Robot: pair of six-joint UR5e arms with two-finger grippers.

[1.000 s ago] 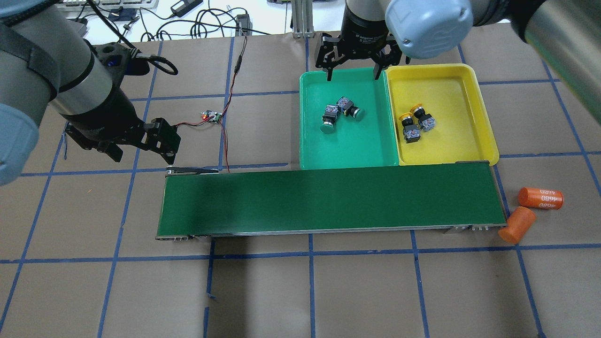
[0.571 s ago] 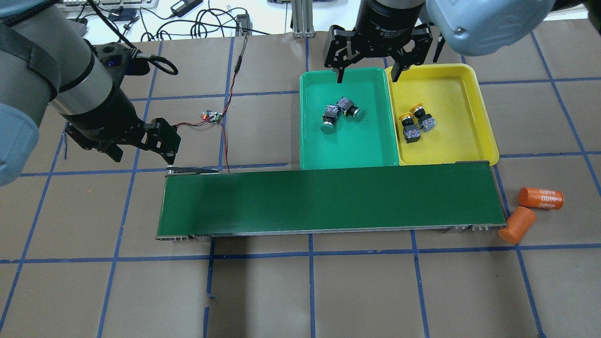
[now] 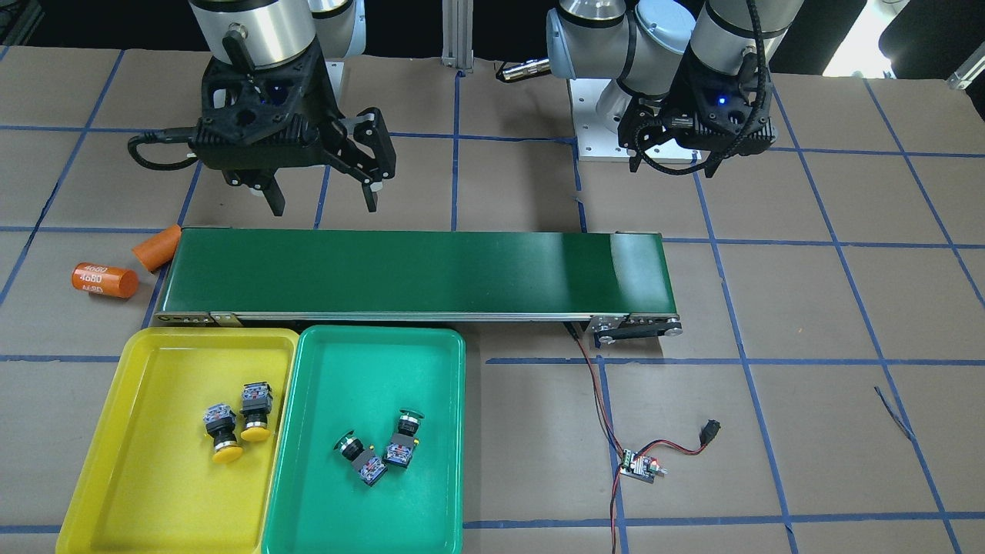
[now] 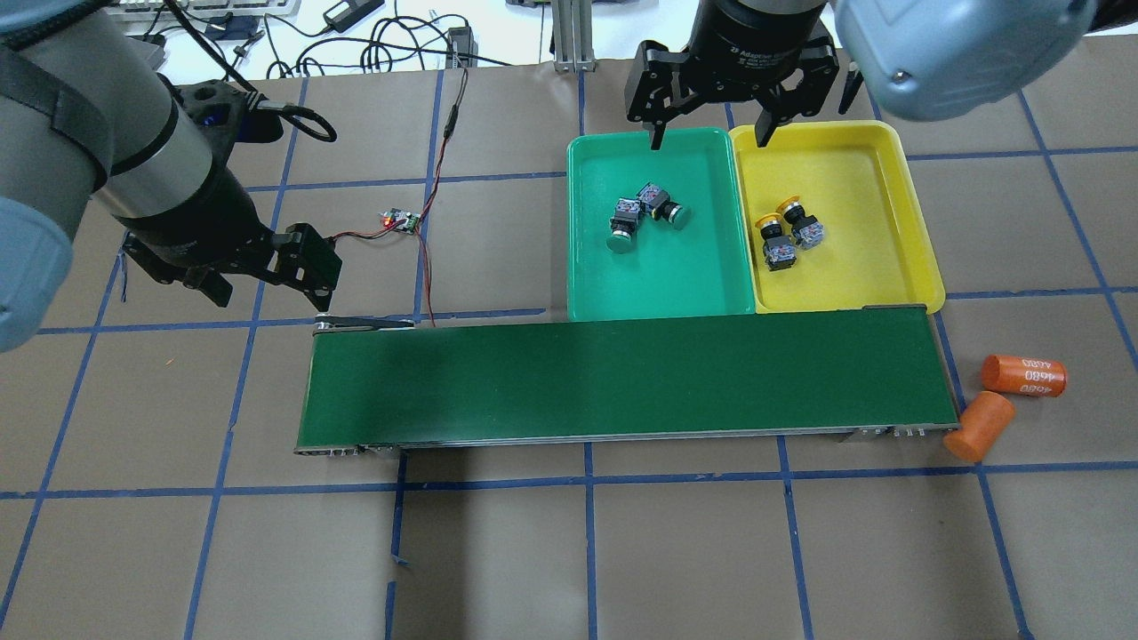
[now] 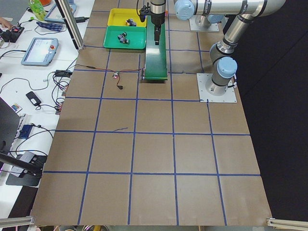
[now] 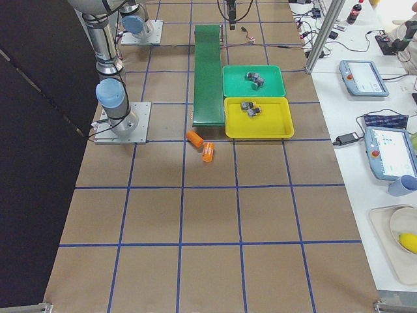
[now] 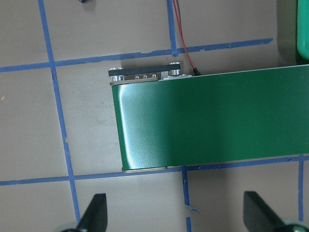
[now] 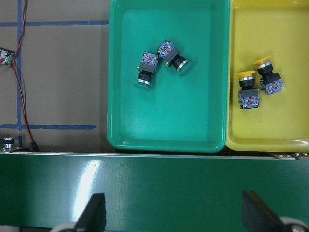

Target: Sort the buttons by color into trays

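Observation:
Two green-capped buttons (image 4: 622, 227) (image 4: 662, 206) lie on their sides in the green tray (image 4: 676, 276). Two yellow-capped buttons (image 4: 775, 246) (image 4: 802, 224) lie in the yellow tray (image 4: 853, 196). All show in the right wrist view too, green (image 8: 146, 70) and yellow (image 8: 247, 89). My right gripper (image 4: 709, 140) is open and empty, high above the belt near the trays; it also shows in the front view (image 3: 323, 204). My left gripper (image 4: 262, 277) is open and empty, above the table by the belt's left end, with its fingers in the left wrist view (image 7: 94, 215).
The long dark-green conveyor belt (image 4: 622, 378) runs along the near side of both trays. Two orange cylinders (image 4: 1024, 375) (image 4: 978, 427) lie off its right end. A small circuit board (image 4: 400, 220) with red and black wires lies left of the green tray.
My right gripper has shifted to the right above the trays, still open and empty. The left arm and all buttons have stayed in place.

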